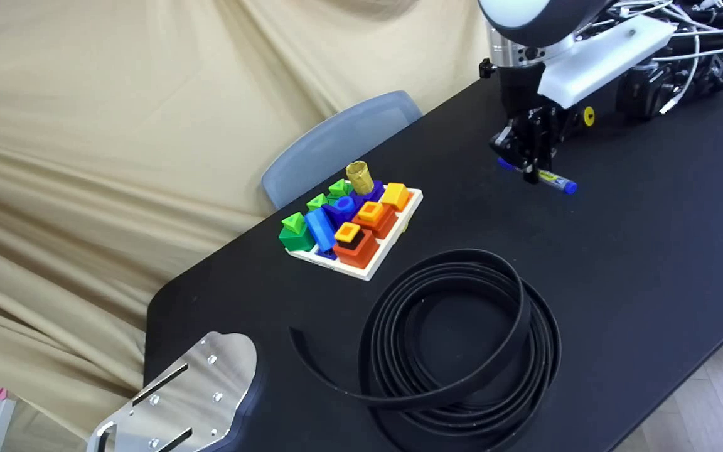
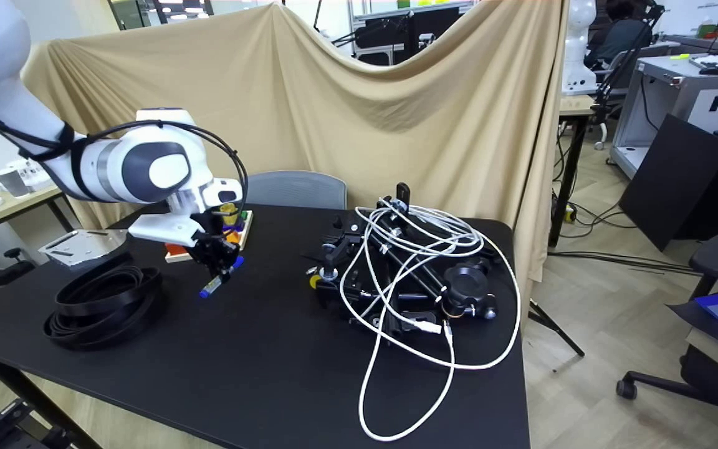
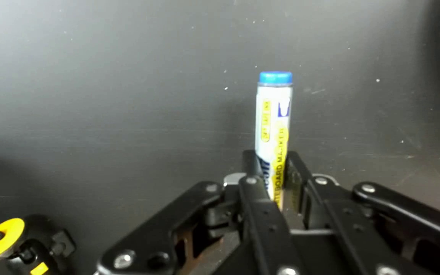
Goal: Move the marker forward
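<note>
The marker (image 1: 555, 181) is white with a yellow label, a blue end and a blue cap. My gripper (image 1: 532, 172) points down over the black table and is shut on the marker's middle. In the wrist view, the marker (image 3: 274, 118) stands between the two fingertips of the gripper (image 3: 272, 164), with its blue end pointing away from the gripper. The lower part of the marker is hidden behind the left finger there. In an exterior view the marker (image 2: 212, 286) shows on both sides of the fingertips. I cannot tell whether it touches the table.
A board (image 1: 391, 242) with colored blocks lies near the chair (image 1: 342, 138). A coil of black strap (image 1: 393, 326) and a metal plate (image 1: 223, 370) lie farther along the table. Black equipment with white cables (image 2: 409, 268) lies on the gripper's other side.
</note>
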Robot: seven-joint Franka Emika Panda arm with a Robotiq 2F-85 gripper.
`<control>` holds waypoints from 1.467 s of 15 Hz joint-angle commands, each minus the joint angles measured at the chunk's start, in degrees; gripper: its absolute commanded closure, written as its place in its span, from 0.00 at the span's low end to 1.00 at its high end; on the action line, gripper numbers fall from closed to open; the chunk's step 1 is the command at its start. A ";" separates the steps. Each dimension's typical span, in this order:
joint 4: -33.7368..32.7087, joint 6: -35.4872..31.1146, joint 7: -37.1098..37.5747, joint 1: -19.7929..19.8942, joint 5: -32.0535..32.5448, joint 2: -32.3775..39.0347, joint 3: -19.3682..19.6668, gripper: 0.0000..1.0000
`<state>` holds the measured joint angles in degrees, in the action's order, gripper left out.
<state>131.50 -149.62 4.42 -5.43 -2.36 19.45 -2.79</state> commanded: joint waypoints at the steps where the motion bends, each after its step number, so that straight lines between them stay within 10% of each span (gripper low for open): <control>1: -6.77 4.68 0.32 0.74 -0.87 4.39 -0.22 0.95; 17: -12.94 0.73 3.94 -2.33 2.86 13.63 3.45 0.95; 18: -13.12 0.76 4.15 -2.56 3.00 13.79 3.69 0.54; 22: -13.38 0.45 4.02 -2.86 2.85 14.04 3.95 0.34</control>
<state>119.38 -149.13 5.79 -7.56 -0.77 32.86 0.48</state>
